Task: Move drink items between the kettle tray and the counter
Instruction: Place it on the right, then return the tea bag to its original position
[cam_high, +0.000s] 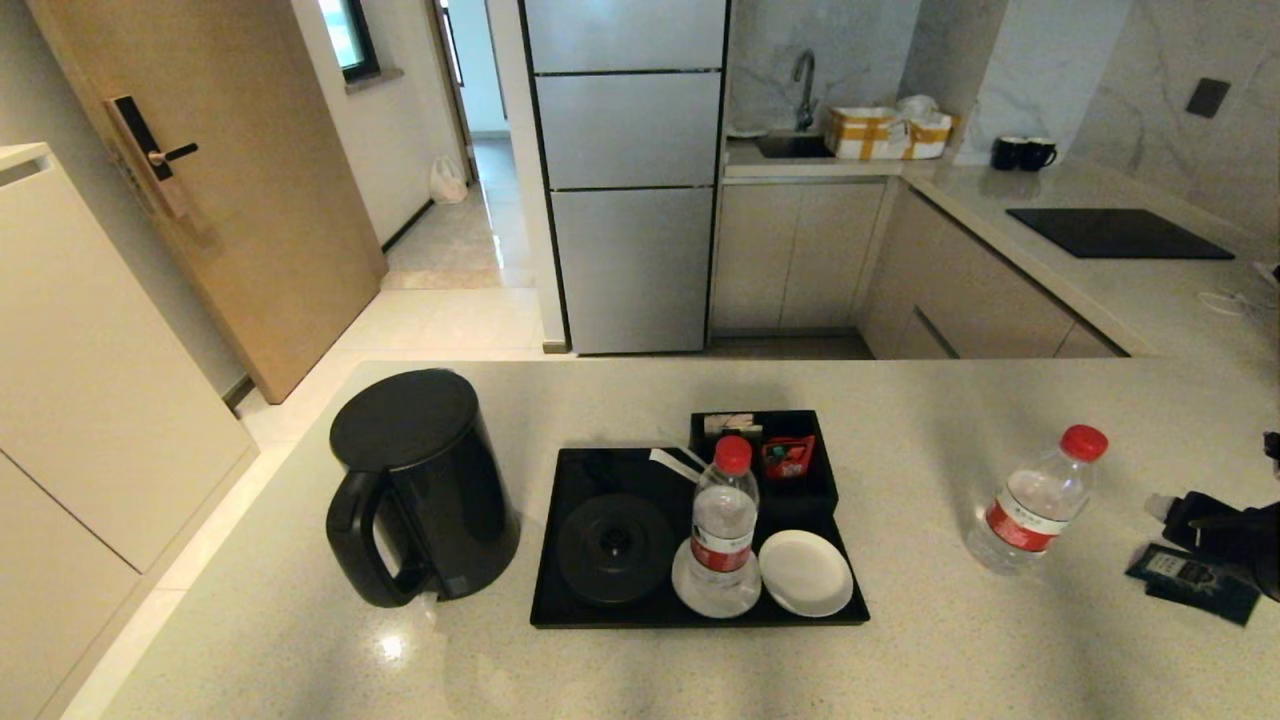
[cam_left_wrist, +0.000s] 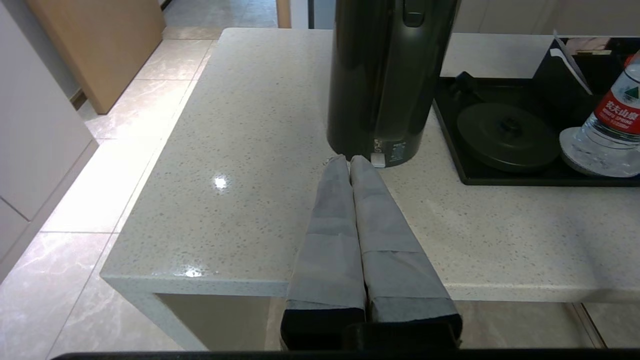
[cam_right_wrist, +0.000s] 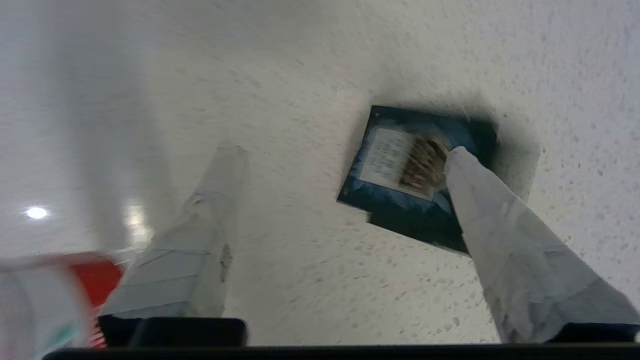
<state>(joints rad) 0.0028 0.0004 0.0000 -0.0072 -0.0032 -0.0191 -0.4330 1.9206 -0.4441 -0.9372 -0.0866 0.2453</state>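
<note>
The black kettle tray (cam_high: 590, 470) lies mid-counter. One red-capped water bottle (cam_high: 724, 520) stands on its left white coaster. A second bottle (cam_high: 1035, 500) stands on the speckled counter (cam_high: 900, 660) to the right. Further right, a dark teal sachet (cam_high: 1195, 580) lies flat on the stone, seemingly overlapping another dark packet. My right gripper (cam_high: 1230, 530) hovers over it at the view's edge. In the right wrist view that gripper (cam_right_wrist: 344, 149) is open and empty, one fingertip (cam_right_wrist: 457, 155) over the sachet (cam_right_wrist: 400, 185). My left gripper (cam_left_wrist: 348, 159) is shut, parked at the counter's near edge.
A black kettle (cam_high: 420, 480) stands on the counter left of the tray. On the tray are the round kettle base (cam_high: 612, 548), a bare white coaster (cam_high: 805, 572) and a compartment box (cam_high: 800, 490) with packets. The counter drops to floor on the left.
</note>
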